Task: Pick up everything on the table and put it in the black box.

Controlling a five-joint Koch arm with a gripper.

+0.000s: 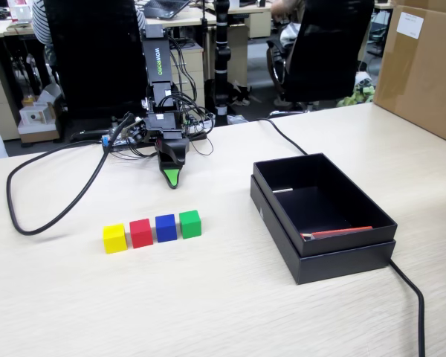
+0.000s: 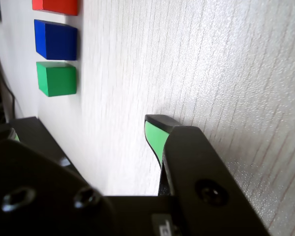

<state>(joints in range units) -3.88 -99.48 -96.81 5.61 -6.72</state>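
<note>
Bare table [image 1: 230, 297] lies between the cubes [image 1: 152, 230] and black box [image 1: 321, 216].

The arm [image 1: 157, 82] at the upper left of the fixed view is black, with green lettering on its upright segment. Black cables [image 1: 186, 111] loop around it. The gripper [image 1: 173, 175] is black with green-padded tips; two dark screws [image 2: 88, 196] show in the wrist view.

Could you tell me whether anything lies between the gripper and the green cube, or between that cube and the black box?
Nothing visible does. In the fixed view, bare table separates the gripper from the green cube, and more bare table lies between the cube and the black box. The cables lie elsewhere.
</note>
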